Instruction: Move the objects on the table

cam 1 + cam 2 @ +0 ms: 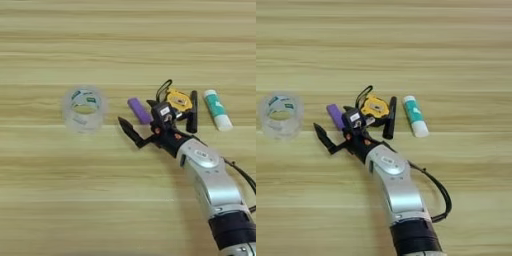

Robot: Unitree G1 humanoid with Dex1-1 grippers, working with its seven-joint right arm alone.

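Note:
On the light wood table [125,45] lie a clear tape roll [83,109] at the left and a small purple block [139,110] near the middle. Right of the block are a yellow-black tape measure [179,100] with its black strap, a black marker [193,112] and a white-and-teal glue stick [217,109]. My right gripper [140,119] is open, its fingers spread wide. One fingertip [128,130] rests left of and below the block, and the other sits by the tape measure. The purple block [335,115] lies in the gap, and I cannot tell whether it is touched.
My silver forearm [207,177] comes in from the bottom right, trailing a black cable [438,192]. It covers part of the table in front of the tape measure and marker.

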